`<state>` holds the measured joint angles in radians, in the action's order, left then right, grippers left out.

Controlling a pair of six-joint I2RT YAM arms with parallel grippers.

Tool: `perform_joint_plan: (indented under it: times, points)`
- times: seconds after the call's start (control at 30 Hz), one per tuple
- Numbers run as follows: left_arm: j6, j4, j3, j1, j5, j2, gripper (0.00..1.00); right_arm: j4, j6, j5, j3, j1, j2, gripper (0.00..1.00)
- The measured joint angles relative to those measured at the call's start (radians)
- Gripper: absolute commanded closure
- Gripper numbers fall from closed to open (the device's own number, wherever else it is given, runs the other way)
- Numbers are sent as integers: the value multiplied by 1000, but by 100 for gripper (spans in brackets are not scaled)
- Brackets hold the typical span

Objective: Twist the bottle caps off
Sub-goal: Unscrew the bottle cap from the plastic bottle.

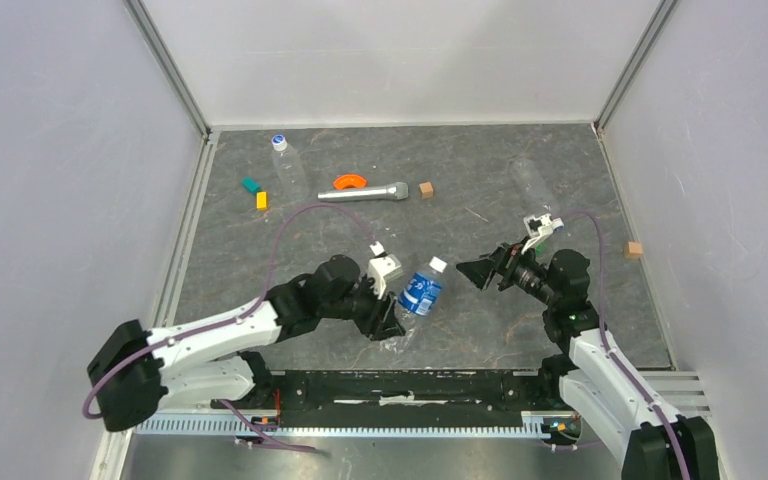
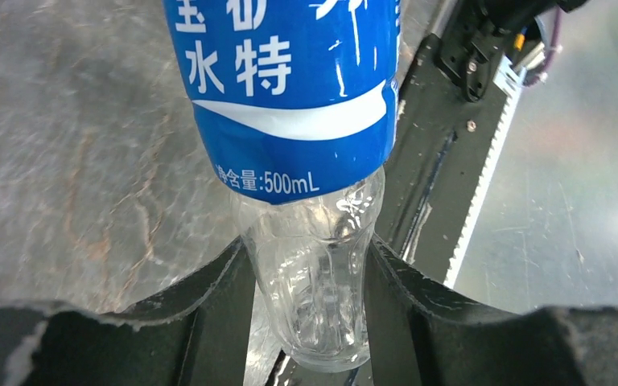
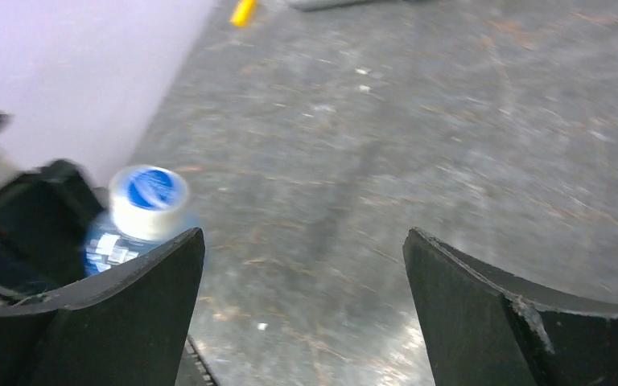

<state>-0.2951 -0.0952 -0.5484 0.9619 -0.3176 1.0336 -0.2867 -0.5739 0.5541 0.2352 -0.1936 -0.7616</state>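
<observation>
Table [image 1: 460,160]: grey marbled top, all items lie on it or are held over it.

Left gripper [image 2: 310,314]: I see it clamped on the blue-label bottle [image 1: 421,292], jaws narrow on the clear lower body just under the label. The bottle is near the table's front centre, tilted, neck pointing up and right toward the other arm.

Right gripper [image 3: 302,305]: jaws wide, nothing between them. It faces the bottle's neck, close but apart.

Clear bottle, back left [image 1: 288,170]: standing upright near the left wall.

Clear bottle, back right [image 1: 530,185]: lying down. I can't tell if it has a cap.

Silver microphone [image 1: 365,192]: lying mid-back, orange curved piece [image 1: 349,181] touching its upper left.

Small stuff: green block [image 1: 251,185] and yellow block [image 1: 261,200] just beside each other at left, and a wooden cube [image 1: 426,189] just right of the mic head.

Caps: blue-label bottle's cap [image 3: 146,197] is on, and in the right wrist view it sits outside the jaws, just above the left finger. Back-left bottle's cap [image 1: 279,142] is on too.
</observation>
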Motion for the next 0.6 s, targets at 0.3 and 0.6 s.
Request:
perform_joint_plan:
  times: [0.3, 0.6]
  points:
    - [63, 2, -101, 11, -150, 167, 51, -167, -161, 211, 11, -1, -24, 7]
    - [97, -10, -127, 16, -150, 191, 52, -378, -305, 320, 10, -60, -124, 29]
